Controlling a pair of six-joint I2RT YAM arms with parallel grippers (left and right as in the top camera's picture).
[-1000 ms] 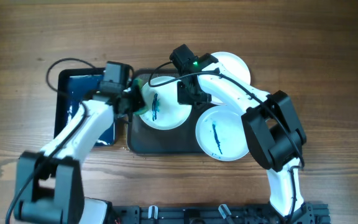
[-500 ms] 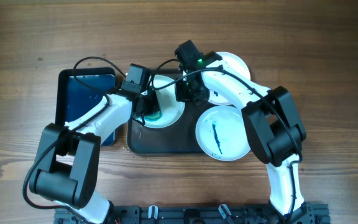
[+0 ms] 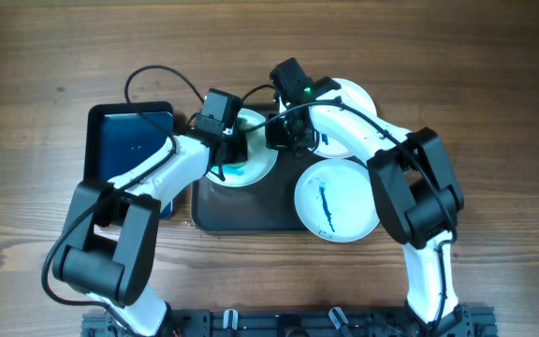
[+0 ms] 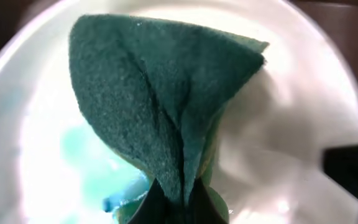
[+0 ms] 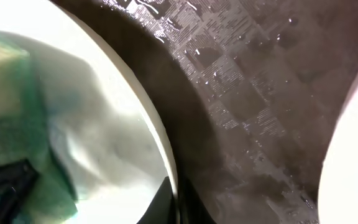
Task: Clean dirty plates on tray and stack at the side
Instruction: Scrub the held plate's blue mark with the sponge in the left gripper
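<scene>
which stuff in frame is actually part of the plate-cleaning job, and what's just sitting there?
In the job:
plate being wiped, clamped at the rim by the right gripper
green sponge in the left gripper
streaked plate
third plate
large dark tray

Just lying about:
small blue-bottomed tray

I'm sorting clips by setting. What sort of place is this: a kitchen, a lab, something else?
Most likely a robot lab bench staged for dishwashing, not a real kitchen: two robot arms on a black rail, a wood-grain tabletop, and a green sponge on a white plate in a dark tray.
</scene>
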